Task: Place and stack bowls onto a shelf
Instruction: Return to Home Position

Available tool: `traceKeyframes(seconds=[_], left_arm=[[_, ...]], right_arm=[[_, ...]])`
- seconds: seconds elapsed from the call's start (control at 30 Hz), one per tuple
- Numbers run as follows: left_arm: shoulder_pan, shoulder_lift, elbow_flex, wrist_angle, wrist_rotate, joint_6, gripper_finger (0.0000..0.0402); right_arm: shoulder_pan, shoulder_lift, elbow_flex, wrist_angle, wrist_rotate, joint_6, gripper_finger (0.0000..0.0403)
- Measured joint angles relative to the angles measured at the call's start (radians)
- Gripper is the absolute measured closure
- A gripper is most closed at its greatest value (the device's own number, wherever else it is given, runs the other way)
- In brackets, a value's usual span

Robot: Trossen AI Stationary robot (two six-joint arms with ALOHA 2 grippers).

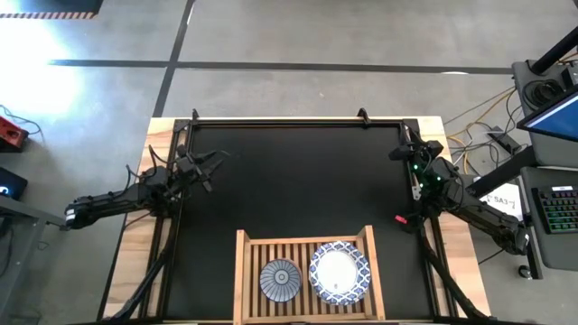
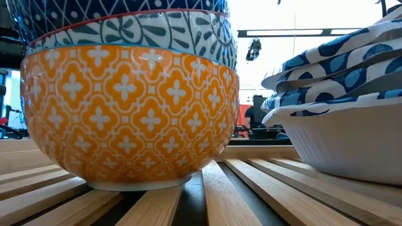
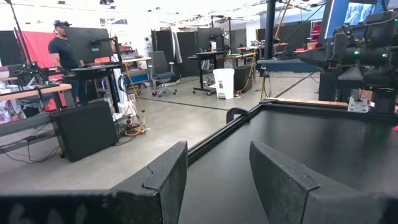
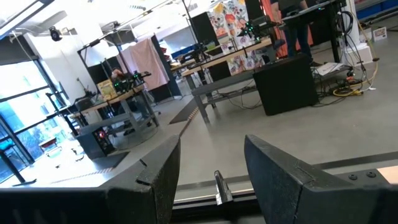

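The wooden slatted shelf (image 1: 242, 271) lies at the table's near edge, in the middle. On it stand two stacks. The left one is of small bowls (image 1: 280, 279); in the low view a yellow patterned bowl (image 2: 132, 113) sits at its bottom on the slats (image 2: 264, 182), with a grey-blue one, a red rim and a dark blue one above it. The right stack is of white bowls with blue wavy rims (image 1: 340, 273) (image 2: 339, 107). My left gripper (image 1: 215, 162) (image 3: 217, 180) hovers open over the mat's left side. My right gripper (image 1: 404, 150) (image 4: 211, 180) hovers open over the mat's right side. Both are far from the shelf.
A large black mat (image 1: 289, 181) with a raised black frame covers most of the table. Beyond the table are a workshop floor, desks and a person standing far off (image 3: 62, 53). A keyboard and cables sit off the table's right side (image 1: 555, 208).
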Motion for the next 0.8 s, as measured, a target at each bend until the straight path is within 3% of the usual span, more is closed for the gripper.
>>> traceKeyframes(seconds=[0.8], left_arm=[[0.000,0.000,0.000,0.000,0.000,0.000,0.0244]], right_arm=[[0.000,0.000,0.000,0.000,0.000,0.000,0.0234]])
